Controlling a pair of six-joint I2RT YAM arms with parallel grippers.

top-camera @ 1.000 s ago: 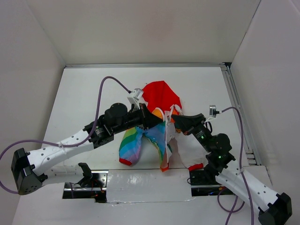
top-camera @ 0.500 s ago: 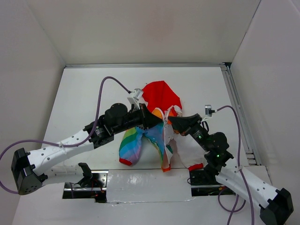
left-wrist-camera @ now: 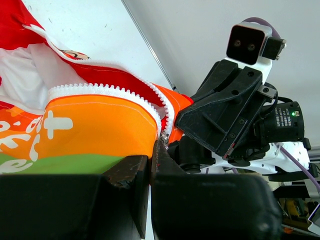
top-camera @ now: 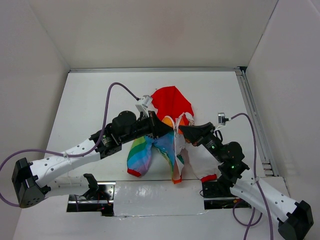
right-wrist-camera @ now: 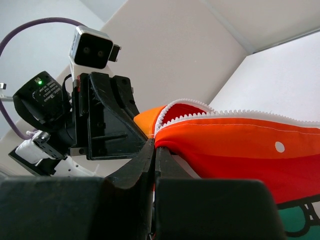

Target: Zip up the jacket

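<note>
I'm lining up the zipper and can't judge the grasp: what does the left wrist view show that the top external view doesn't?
Left wrist only: the white zipper teeth running along the jacket edge, and the left gripper shut on that edge. Top external only: the whole red hood, the rainbow sleeve and the red cuffs. Both: the right gripper close beside the left one near the collar.

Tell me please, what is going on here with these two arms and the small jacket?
Both arms are working on the jacket, which lies on the white table. The left gripper is shut on the rainbow half's zipper edge near the collar. The right gripper is shut on the facing edge, tip to tip with it. The wrist views show bare zipper teeth there, so the top is not closed yet.
</note>
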